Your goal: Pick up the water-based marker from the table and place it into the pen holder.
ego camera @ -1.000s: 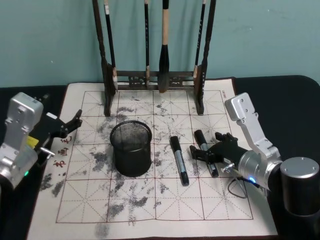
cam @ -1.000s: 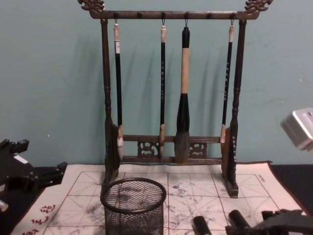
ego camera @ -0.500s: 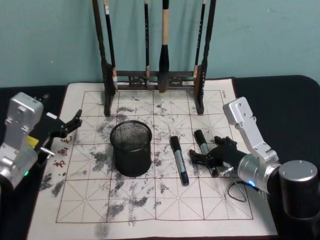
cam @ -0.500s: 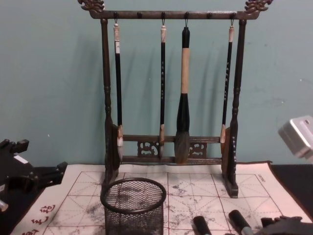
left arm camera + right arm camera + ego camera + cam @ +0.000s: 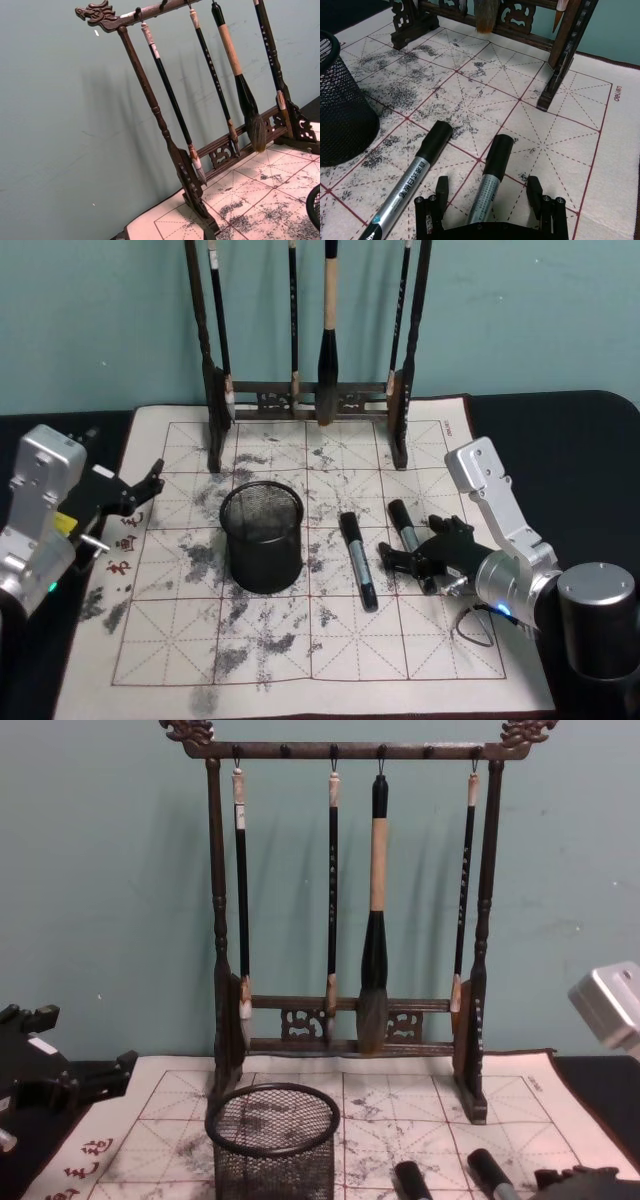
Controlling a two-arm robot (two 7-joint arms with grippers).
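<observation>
Two markers lay on the desk's mat (image 5: 330, 640), right of the holder (image 5: 263, 540). Right tool (image 5: 487, 186), jaws wide and empty, straddled the farther marker (image 5: 496, 152); near marker (image 5: 357, 560) lay clear of it. It should drop squarely, then close mid-barrel. Since a second before, it had crept leftward and lower. Left tool (image 5: 140, 492) sat parked, jaws apart and empty, at the mat's left edge.

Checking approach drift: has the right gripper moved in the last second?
Yes. The right gripper has sunk lower and back toward the robot along the right-hand marker, open astride it.
</observation>
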